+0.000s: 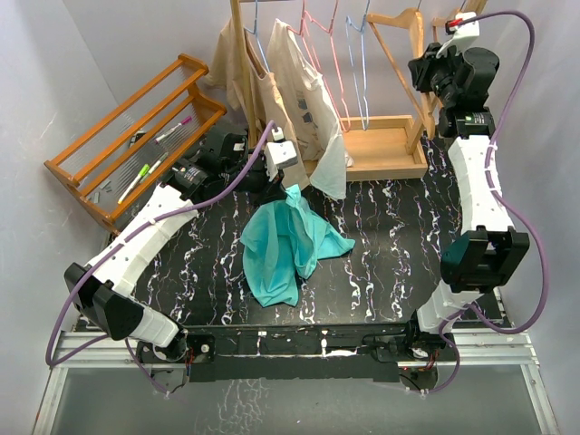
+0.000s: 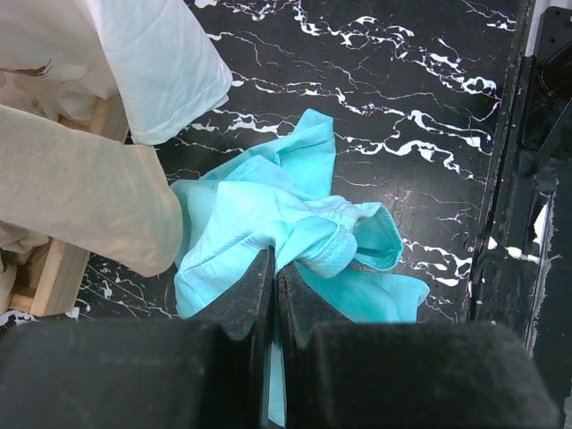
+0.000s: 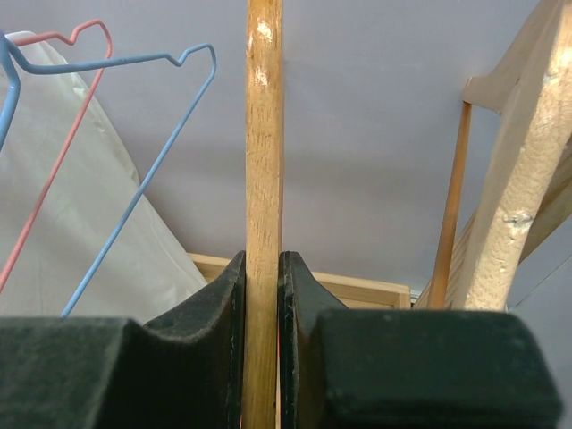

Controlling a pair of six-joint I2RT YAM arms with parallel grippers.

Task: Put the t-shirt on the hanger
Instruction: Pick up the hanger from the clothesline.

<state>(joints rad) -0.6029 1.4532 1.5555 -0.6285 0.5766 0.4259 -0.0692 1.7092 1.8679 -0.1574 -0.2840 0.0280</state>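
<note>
— Where is the t-shirt found?
— Bunched on the table, with one fold pinched in the closed left gripper. A bar of the hanger is clamped by the right gripper.
— What is needed?
— The neck opening should be located before threading.

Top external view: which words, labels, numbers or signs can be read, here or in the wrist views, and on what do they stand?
No text can be read in any view.
Beige shirts: small grey print, too small and blurred to read.
t-shirt: plain, no text.
</note>
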